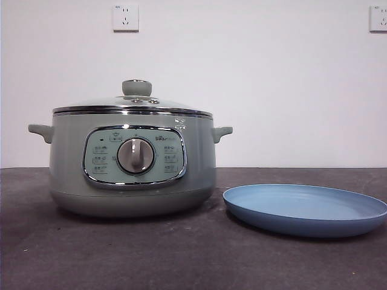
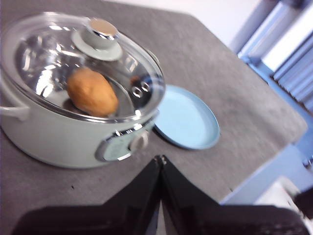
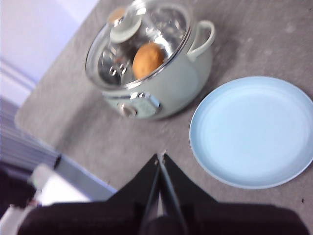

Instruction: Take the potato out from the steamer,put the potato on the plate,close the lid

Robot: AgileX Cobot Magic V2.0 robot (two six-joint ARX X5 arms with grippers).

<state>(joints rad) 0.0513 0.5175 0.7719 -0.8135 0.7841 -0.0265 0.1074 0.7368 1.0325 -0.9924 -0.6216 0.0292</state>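
The pale green steamer [image 1: 133, 163] stands on the dark table, left of centre, with its glass lid [image 1: 133, 106] on. The orange-brown potato [image 2: 92, 91] lies inside under the lid and also shows in the right wrist view [image 3: 148, 59]. The light blue plate [image 1: 305, 208] lies empty to the steamer's right. My left gripper [image 2: 160, 159] is shut and empty, held high above the table in front of the steamer [image 2: 73, 132]. My right gripper [image 3: 160, 156] is shut and empty, high above the table near the plate [image 3: 252, 129]. Neither arm shows in the front view.
The table's edge [image 2: 259, 161] runs well beyond the plate [image 2: 188, 117] in the left wrist view. A white wall with two sockets [image 1: 126, 18] stands behind the table.
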